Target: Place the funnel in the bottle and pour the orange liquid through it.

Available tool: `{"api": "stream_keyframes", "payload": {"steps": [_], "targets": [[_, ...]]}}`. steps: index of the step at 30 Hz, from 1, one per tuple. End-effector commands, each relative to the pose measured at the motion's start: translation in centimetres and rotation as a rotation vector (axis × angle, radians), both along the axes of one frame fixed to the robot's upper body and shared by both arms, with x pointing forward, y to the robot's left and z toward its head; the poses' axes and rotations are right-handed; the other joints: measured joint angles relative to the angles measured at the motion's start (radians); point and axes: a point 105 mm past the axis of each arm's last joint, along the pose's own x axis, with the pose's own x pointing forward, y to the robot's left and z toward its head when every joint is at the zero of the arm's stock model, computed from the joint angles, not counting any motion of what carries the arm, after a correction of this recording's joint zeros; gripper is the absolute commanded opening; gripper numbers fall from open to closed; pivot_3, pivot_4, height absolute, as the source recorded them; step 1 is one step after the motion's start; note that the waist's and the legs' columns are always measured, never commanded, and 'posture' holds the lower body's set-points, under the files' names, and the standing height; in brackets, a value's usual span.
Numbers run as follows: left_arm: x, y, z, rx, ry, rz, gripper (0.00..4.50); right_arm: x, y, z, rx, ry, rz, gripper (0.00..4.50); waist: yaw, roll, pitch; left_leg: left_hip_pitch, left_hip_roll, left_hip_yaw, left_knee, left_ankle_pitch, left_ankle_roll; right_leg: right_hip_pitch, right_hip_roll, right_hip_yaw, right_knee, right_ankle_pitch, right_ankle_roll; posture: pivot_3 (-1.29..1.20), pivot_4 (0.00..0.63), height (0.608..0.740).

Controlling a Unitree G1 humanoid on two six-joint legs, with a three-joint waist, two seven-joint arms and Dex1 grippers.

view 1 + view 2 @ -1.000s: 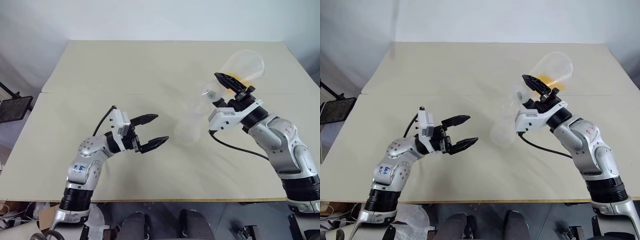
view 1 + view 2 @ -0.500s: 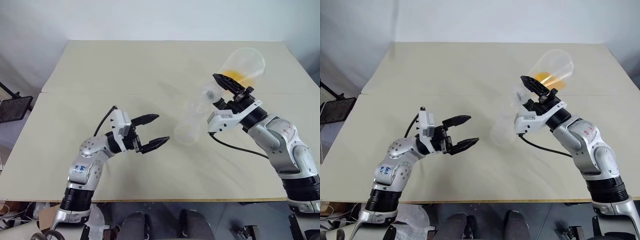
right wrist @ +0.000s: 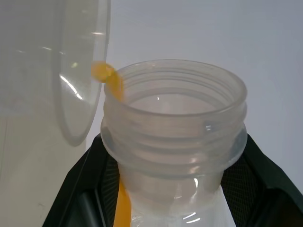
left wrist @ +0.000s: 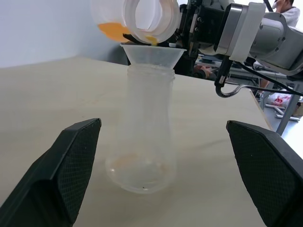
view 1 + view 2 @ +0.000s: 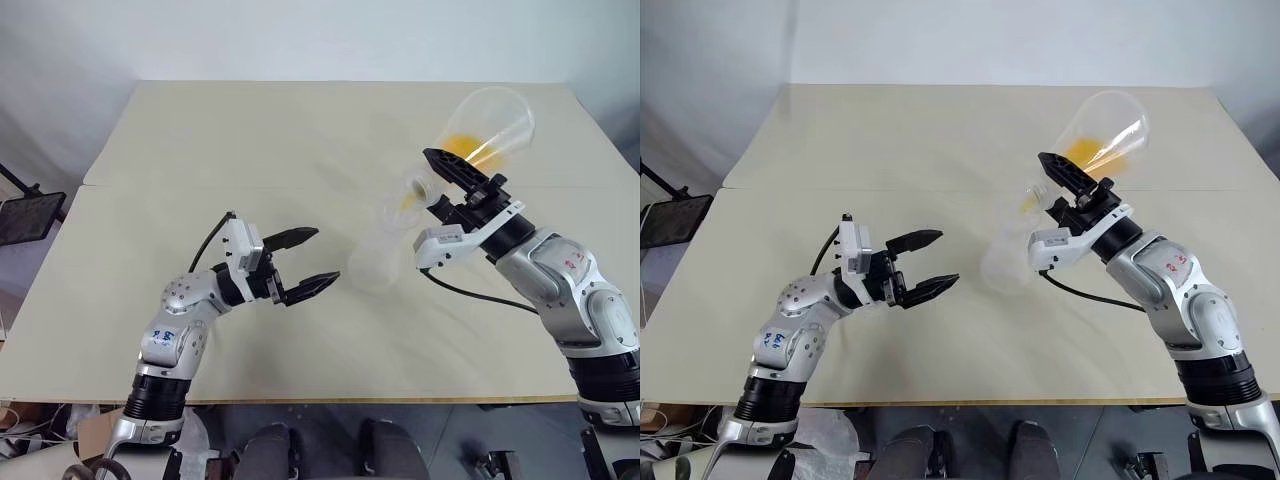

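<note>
Head views: one table (image 5: pixel 200 130), two clear vessels and one funnel. The small cone-shaped bottle (image 5: pixel 378 262) stands upright near the table's middle, between the two arms. The right gripper (image 5: pixel 452 182) is clamped on the neck of a larger conical flask (image 5: pixel 487 122), tipped mouth-down over the bottle; orange liquid (image 5: pixel 468 148) pools along its lower wall. The left gripper (image 5: pixel 305 262) hovers just beside the bottle, jaws spread wide, holding nothing.

Left wrist view: the colourless funnel (image 4: pixel 153 54) sits in the bottle's neck, the flask's mouth touching or just above its rim, with a faint orange film at the bottle's base.

Right wrist view: a thin orange stream runs at the flask's threaded lip.
</note>
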Motion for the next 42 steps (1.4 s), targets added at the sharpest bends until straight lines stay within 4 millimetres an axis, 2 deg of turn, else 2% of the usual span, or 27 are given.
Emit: {"api": "stream_keyframes", "payload": {"steps": [1, 42], "targets": [[-0.17, -0.31, 0.77, -0.01, -0.04, -0.008, 4.5, -0.81, 0.14, 2.16, -0.013, -0.103, 0.013, 2.44, 0.0, 0.0, 0.0, 0.0, 0.0, 0.0, 0.0, 0.0, 0.0, 0.0, 0.0, 0.0, 0.0, 0.0, 0.0, 0.0, 0.15, 0.74], [0.06, -1.28, 0.87, -0.07, -0.055, -0.011, 4.5, -1.27, -0.33, 3.04, -0.085, -0.182, 0.01, 2.44, 0.0, 0.0, 0.0, 0.0, 0.0, 0.0, 0.0, 0.0, 0.0, 0.0, 0.0, 0.0, 0.0, 0.0, 0.0, 0.0, 0.15, 0.74]]}}
